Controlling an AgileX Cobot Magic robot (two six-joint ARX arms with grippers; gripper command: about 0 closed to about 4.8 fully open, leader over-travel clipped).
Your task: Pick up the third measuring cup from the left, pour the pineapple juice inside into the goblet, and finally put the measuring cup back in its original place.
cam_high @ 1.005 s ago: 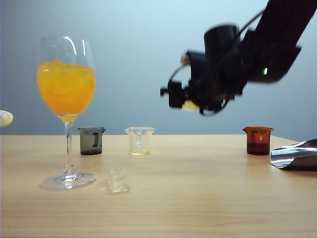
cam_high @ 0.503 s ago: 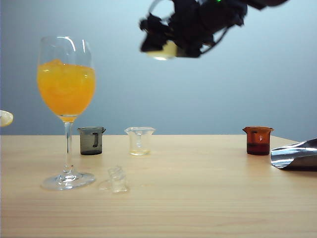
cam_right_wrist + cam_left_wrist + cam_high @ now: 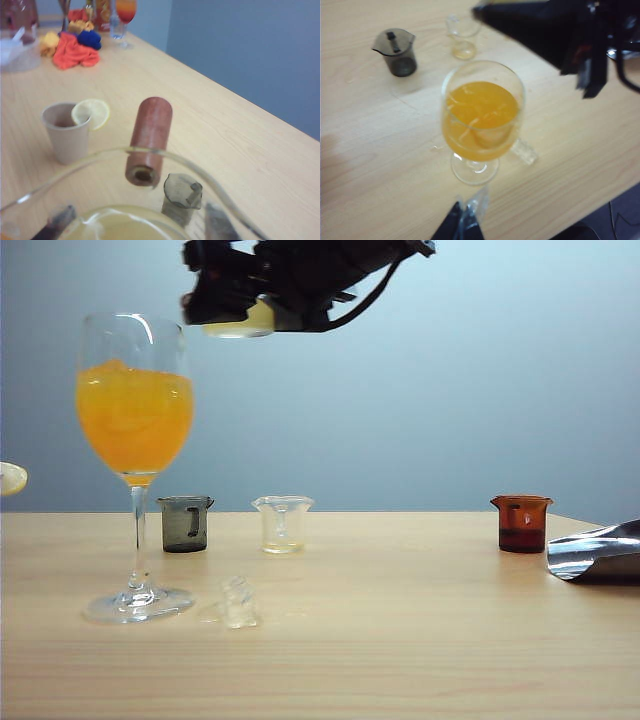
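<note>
Three small cups stand in a far row on the surface (image 3: 420, 640): a smoky grey cup (image 3: 185, 523), a narrow clear cup (image 3: 282, 524) and, well apart to the right, a red-brown cup (image 3: 521, 523). A bare patch (image 3: 400, 532) of wood grain lies between the last two.

The goblet (image 3: 134, 440) stands near the left, upright, holding deep orange drink up to the widest part of its bowl. The right hand (image 3: 228, 302) hangs high above the surface, just right of the goblet's rim and slightly above it. It is clenched on the third measuring cup (image 3: 245, 325). In the right wrist view, the pineapple juice (image 3: 120, 227) shows pale yellow inside the cup's clear rim, between the dark fingers (image 3: 55, 225).

The left hand (image 3: 464, 227) hovers on the near side of the goblet's foot, clear of it. It is clenched on nothing. A small clear object (image 3: 237, 602) lies just right of the foot, and crumpled foil (image 3: 595, 552) rests at the right edge.
</note>
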